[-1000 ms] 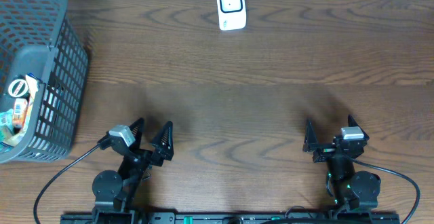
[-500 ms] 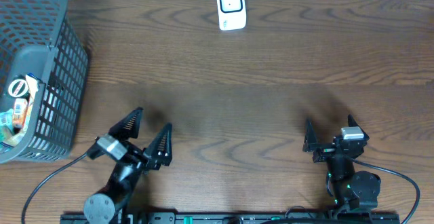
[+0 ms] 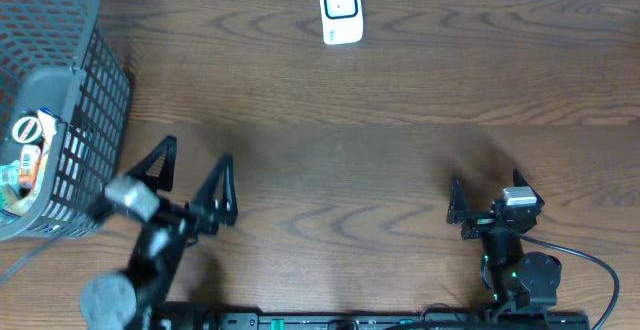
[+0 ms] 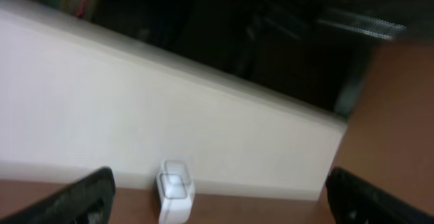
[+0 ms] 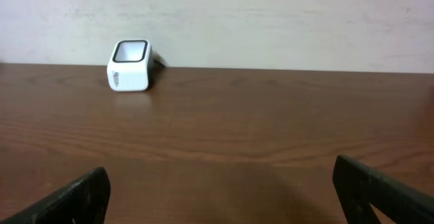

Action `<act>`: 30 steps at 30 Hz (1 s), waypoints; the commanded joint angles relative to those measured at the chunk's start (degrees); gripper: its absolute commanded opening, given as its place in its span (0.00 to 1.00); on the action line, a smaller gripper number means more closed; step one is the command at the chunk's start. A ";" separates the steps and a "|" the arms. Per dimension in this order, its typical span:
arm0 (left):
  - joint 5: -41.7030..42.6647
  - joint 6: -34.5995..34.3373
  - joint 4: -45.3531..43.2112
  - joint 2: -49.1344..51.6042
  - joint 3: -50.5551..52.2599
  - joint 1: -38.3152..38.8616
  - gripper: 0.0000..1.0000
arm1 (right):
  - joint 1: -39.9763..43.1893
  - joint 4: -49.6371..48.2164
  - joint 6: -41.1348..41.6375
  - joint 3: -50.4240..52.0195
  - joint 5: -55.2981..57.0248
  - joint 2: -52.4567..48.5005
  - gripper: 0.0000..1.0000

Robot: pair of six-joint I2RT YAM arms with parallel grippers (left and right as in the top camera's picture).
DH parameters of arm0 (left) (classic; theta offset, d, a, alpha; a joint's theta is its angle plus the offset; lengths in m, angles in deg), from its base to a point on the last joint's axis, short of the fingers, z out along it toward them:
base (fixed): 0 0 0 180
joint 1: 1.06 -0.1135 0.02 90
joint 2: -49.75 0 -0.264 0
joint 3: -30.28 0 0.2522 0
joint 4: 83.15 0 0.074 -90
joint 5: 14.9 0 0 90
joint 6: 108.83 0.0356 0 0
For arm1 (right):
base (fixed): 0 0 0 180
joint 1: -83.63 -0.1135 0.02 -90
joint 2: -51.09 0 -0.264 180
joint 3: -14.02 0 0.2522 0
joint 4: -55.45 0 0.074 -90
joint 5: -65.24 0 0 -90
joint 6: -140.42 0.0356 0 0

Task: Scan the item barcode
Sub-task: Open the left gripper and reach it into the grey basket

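- At the left edge of the bench, the grey mesh basket holds the packaged items. None is out yet, and which one is to be scanned cannot be told.
- Step in hand, as judged: approach to the pick. The left fingers are spread fully wide and hold nothing. They sit just beside the basket's near corner.
- The right fingers are equally wide and empty, near the front edge, well apart from the basket.
- The scanner stands at the far edge, mid-bench, well apart from both arms.
- Next move, likely: carry the left fingers over the basket rim, lower them onto one item and close. Then present its barcode to the scanner window.
- View differences:
  - Only the overhead view shows the basket and its contents.
  - The right wrist view shows the scanner window tilted upward.
  - The left wrist view is blurred and tilted, showing the scanner only faintly.
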 commanded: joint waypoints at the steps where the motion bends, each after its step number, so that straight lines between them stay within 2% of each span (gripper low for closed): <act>1: -0.90 5.79 15.06 10.12 -14.16 0.15 0.98 | 0.13 0.20 -0.26 0.07 0.46 0.31 0.99; 4: -0.87 12.35 33.07 20.02 -27.47 0.17 0.98 | 0.13 0.20 -0.26 0.07 0.46 0.31 0.99; 7: 1.25 14.14 43.30 27.47 -37.09 0.17 0.98 | 0.13 0.20 -0.26 0.07 0.46 0.31 0.99; 11: 3.13 13.73 45.72 32.15 -41.33 0.17 0.98 | 0.13 0.20 -0.26 0.07 0.46 0.31 0.99; 18: 4.11 13.77 44.30 33.09 -41.66 0.17 0.98 | 0.13 0.20 -0.26 0.07 0.46 0.31 0.99; 22: 3.80 15.04 46.38 35.26 -45.77 0.15 0.98 | 0.13 0.20 -0.26 0.07 0.46 0.31 0.99; 25: 0.39 16.57 53.27 39.80 -52.98 0.15 0.98 | 0.13 0.20 -0.26 0.07 0.46 0.31 0.99; 30: -4.37 19.63 71.19 52.43 -68.72 0.15 0.98 | 0.13 0.20 -0.26 0.07 0.46 0.31 0.99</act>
